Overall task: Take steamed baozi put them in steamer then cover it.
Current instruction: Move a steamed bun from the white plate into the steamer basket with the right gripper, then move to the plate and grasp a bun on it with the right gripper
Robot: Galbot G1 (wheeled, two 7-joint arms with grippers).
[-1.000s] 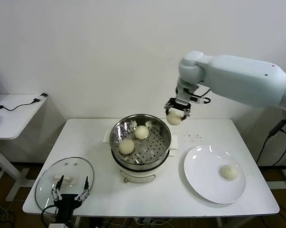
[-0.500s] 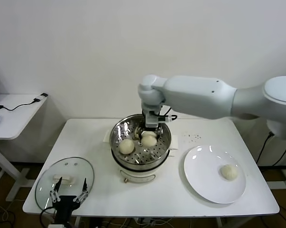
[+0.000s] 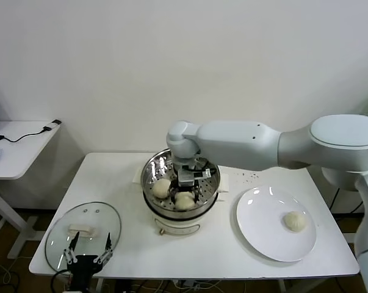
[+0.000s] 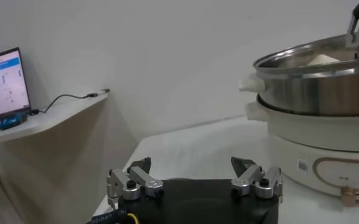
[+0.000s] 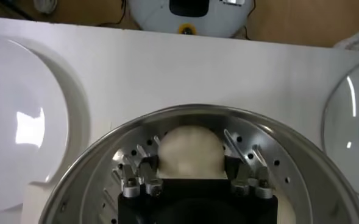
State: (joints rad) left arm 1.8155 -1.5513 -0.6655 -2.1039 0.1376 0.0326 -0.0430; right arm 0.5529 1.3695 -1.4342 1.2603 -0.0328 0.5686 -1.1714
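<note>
The steamer (image 3: 148,173) stands mid-table, shiny, on its white base. My right gripper (image 3: 186,196) reaches down into it and is open, one finger close on each side of a baozi (image 5: 189,149) that rests on the perforated tray. Another baozi (image 3: 162,188) lies beside it in the steamer (image 5: 106,146). One more baozi (image 3: 295,221) sits on the white plate (image 3: 263,232) at the right. The glass cover (image 3: 83,235) lies flat at the front left. My left gripper (image 3: 88,250) waits open at the cover's near edge, holding nothing; its own view shows it (image 4: 194,167) low in front of the steamer (image 4: 325,85).
A white side desk (image 3: 22,143) with a cable stands to the left, and a lit screen (image 4: 5,82) shows on it. Dark specks (image 3: 249,176) mark the table behind the plate. The wall runs close behind the table.
My right arm carried a baozi from above the table's back right down into the steamer, set it on the tray near the front, and its fingers have parted. The left gripper stayed put.
</note>
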